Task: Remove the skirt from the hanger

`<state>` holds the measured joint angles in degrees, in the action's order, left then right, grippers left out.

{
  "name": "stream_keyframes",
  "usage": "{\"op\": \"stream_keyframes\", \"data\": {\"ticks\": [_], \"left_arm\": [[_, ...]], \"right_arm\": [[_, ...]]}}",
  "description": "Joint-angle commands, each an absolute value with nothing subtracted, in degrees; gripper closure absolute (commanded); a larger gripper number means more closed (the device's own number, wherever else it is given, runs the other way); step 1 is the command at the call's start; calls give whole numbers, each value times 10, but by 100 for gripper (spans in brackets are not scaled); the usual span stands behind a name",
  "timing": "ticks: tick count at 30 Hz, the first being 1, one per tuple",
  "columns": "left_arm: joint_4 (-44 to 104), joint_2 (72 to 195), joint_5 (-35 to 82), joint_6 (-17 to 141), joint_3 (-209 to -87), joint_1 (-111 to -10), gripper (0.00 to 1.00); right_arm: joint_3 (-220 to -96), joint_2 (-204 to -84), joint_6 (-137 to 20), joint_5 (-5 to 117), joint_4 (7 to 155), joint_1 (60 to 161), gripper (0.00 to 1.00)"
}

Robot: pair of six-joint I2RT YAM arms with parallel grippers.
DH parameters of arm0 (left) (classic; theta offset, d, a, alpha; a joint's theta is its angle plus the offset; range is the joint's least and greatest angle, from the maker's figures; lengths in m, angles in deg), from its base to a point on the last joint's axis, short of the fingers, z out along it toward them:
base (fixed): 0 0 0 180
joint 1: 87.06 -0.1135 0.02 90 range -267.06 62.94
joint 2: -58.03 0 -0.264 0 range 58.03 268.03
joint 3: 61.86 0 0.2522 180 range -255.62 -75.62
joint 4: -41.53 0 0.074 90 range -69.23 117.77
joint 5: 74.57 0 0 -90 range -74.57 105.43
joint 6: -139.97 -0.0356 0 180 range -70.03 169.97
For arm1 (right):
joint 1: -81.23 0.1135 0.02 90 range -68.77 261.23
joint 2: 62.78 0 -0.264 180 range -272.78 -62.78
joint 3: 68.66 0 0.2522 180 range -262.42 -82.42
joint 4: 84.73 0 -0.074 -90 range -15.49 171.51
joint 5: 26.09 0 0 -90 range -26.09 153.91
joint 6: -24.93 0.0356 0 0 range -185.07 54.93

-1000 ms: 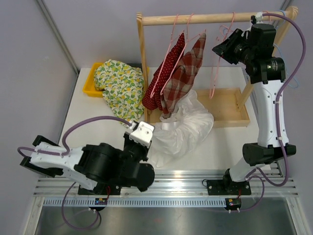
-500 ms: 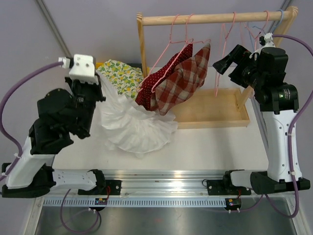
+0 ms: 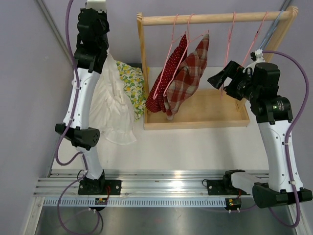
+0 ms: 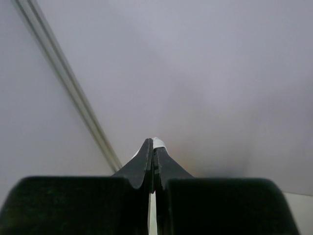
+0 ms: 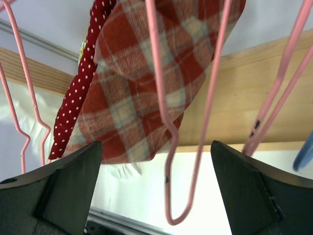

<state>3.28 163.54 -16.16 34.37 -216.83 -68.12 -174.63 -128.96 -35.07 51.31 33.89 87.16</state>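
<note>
The white skirt (image 3: pixel 108 105) is off the rack. It hangs from my left gripper (image 3: pixel 103 58), which is raised high at the back left, and its hem rests on the table. In the left wrist view my left gripper (image 4: pixel 154 142) is shut on a thin edge of the white skirt (image 4: pixel 160 143). My right gripper (image 3: pixel 221 73) is open and empty, in front of a bare pink hanger (image 5: pixel 168 147) that lies between its fingers (image 5: pixel 58 191) in the right wrist view. A red plaid skirt (image 3: pixel 188 73) and a red dotted garment (image 3: pixel 168 73) hang on pink hangers.
The wooden rack (image 3: pixel 215 18) with its base tray (image 3: pixel 215 110) stands at the back. Several bare pink hangers (image 3: pixel 230 44) hang on its right part, with a blue one (image 5: pixel 303 156) beyond. A lemon-print cloth (image 3: pixel 131 83) lies left of the rack.
My left arm has swung from the table's front up to the back left, pulling the white skirt away from the rack. My right gripper has dropped lower, away from the rail.
</note>
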Motion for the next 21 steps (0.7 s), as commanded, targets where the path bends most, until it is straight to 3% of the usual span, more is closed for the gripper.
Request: {"op": "stream_keyframes", "data": {"ticks": [1,5,11,12,13,14,15,19,21], "left_arm": [[150,1690,-18,457,-2210,-748,100],[179,1771,36,533,-2192,-777,100],[180,1890,19,564,-2122,-784,98],[178,1901,18,574,-2113,-787,93],[171,1913,23,599,-2101,-795,62],[165,1929,29,612,-2083,-798,21],[145,1936,35,621,-2076,-801,1],[79,1924,-1,629,-2066,-799,1],[75,1859,-18,628,-2013,-794,1]], "right_arm": [[-1730,-1284,-362,463,378,870,1],[-1685,-1258,-356,448,423,870,1],[-1674,-1241,-362,390,464,871,2],[-1676,-1239,-362,381,470,871,2],[-1680,-1228,-362,356,485,871,2],[-1685,-1225,-359,347,491,871,2],[-1700,-1221,-353,336,493,871,2],[-1748,-1225,-346,327,488,871,2],[-1777,-1232,-339,325,488,871,2]]}}
